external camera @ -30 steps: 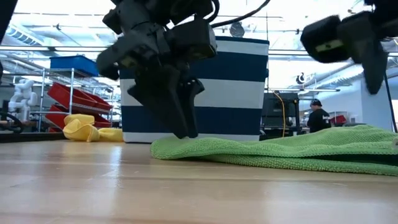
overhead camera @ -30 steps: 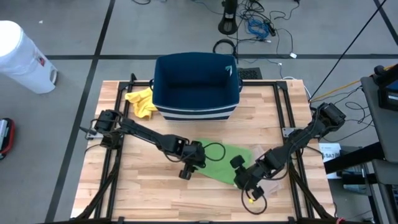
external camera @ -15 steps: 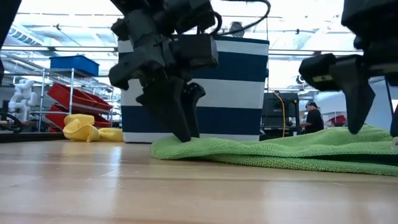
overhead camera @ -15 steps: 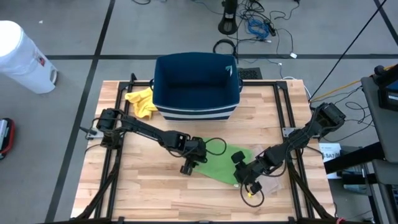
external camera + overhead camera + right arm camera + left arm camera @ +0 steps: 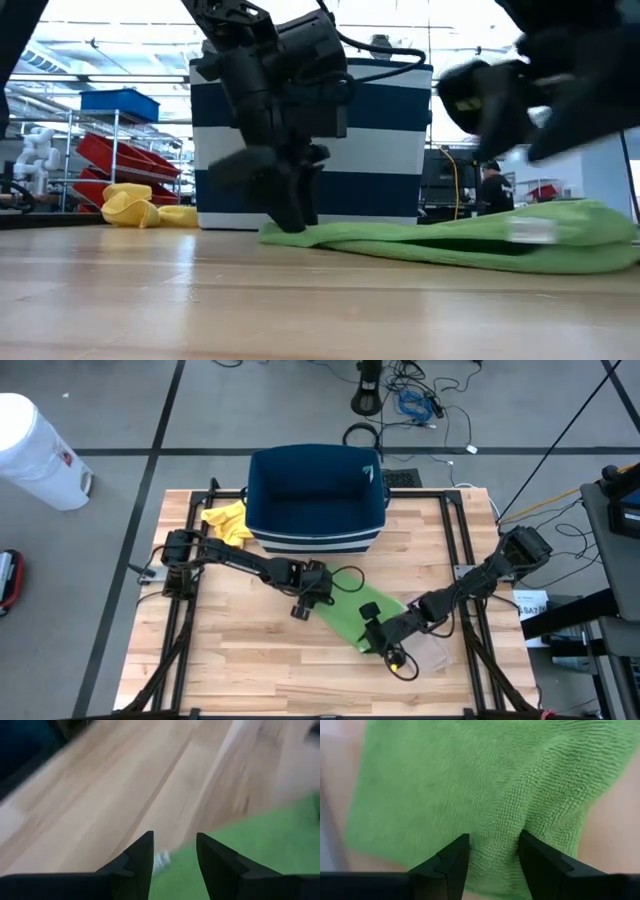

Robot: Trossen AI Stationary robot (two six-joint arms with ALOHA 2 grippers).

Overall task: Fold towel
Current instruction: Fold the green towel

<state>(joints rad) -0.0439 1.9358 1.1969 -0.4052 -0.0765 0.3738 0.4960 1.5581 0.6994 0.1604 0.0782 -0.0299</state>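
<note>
Towel [image 5: 362, 612] laid on the worktop [image 5: 230, 660], right of centre, toward the near edge. Storage bin [image 5: 316, 497] set behind it, at the far middle. Crumpled cloth [image 5: 226, 524] placed just left of the bin. Left hand [image 5: 305, 605] positioned at the towel's left end; right hand [image 5: 372, 643] positioned at its near right end.

a robotics lab or workshop: a wooden table [image 5: 240, 650] on a grey concrete floor, loose cables [image 5: 415, 400] at twelve o'clock, shelving with red bins [image 5: 105, 155] at nine o'clock, another white robot arm [image 5: 35, 150] and a person [image 5: 492, 185] standing in the background
</note>
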